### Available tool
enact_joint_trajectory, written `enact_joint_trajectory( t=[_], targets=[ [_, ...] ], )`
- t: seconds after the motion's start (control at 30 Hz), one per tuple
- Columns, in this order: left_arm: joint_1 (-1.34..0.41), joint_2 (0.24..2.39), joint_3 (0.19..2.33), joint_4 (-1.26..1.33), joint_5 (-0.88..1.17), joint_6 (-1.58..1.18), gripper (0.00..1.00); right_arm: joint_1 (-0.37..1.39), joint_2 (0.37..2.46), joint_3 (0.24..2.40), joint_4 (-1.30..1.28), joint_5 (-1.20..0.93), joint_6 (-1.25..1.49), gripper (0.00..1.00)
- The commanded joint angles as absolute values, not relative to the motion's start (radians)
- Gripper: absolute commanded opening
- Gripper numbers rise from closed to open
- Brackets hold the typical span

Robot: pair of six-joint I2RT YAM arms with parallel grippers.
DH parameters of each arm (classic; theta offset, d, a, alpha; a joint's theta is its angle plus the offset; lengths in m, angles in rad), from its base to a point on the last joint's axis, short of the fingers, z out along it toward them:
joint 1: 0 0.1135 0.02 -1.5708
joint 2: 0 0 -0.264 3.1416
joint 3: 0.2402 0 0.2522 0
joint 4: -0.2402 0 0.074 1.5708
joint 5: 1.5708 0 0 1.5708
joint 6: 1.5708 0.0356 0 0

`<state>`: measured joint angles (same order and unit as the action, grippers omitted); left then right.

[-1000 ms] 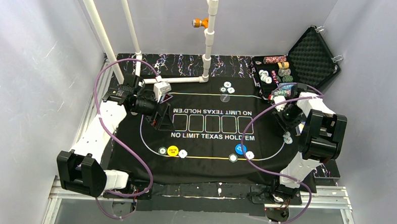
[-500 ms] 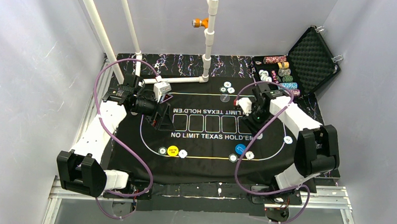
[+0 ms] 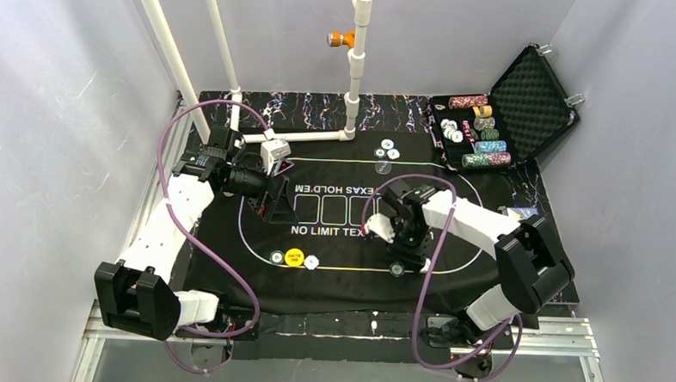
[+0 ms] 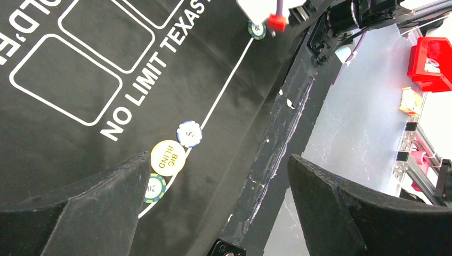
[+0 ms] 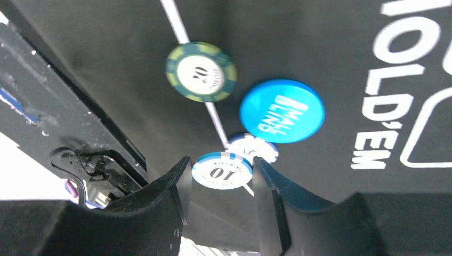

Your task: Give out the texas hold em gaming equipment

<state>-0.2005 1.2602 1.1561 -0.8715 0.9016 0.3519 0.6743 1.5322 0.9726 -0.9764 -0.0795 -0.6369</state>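
My right gripper is shut on a white-and-blue "10" chip, held just above the black mat. Below it lie a white chip, the blue button disc and a green chip. In the top view the right gripper is over the mat's near right line, beside the green chip. My left gripper is open and empty above the yellow button disc, a white chip and a green chip. In the top view the left gripper is at the mat's left end.
The open black case with several chip stacks stands at the back right. A few chips lie at the mat's far side. A white pipe frame stands at the back. The mat's near edge borders the metal rail.
My right arm has swung from the case at the back right across to the mat's near right line. It now covers the blue disc and white chip from above. The left arm has not moved.
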Motion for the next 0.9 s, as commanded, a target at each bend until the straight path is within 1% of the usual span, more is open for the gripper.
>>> enact_joint_trajectory(
  t=[0.0,0.13,0.73,0.8,0.83,0.87],
  targets=[
    [-0.204,1.229,1.156,-0.896,0.922,0.348,0.99,0.76,1.508,0.93,-0.998,-0.066,-0.689,0.4],
    [-0.204,1.236,1.158,-0.895,0.92,0.348,0.99,0.818,1.504,0.899,-0.983,-0.047,-0.694,0.4],
    [-0.203,1.243,1.163,-0.902,0.916,0.352,1.0,0.865,1.581,0.946,-0.942,-0.079,-0.677,0.45],
    [-0.204,1.241,1.16,-0.902,0.915,0.352,0.99,0.875,1.594,0.952,-0.949,-0.085,-0.677,0.49],
    [-0.204,1.241,1.161,-0.903,0.914,0.352,0.99,0.879,1.596,0.952,-0.952,-0.086,-0.678,0.53],
    [-0.204,1.242,1.16,-0.902,0.912,0.353,0.99,0.882,1.594,0.955,-0.963,-0.09,-0.683,0.62]
  ],
)
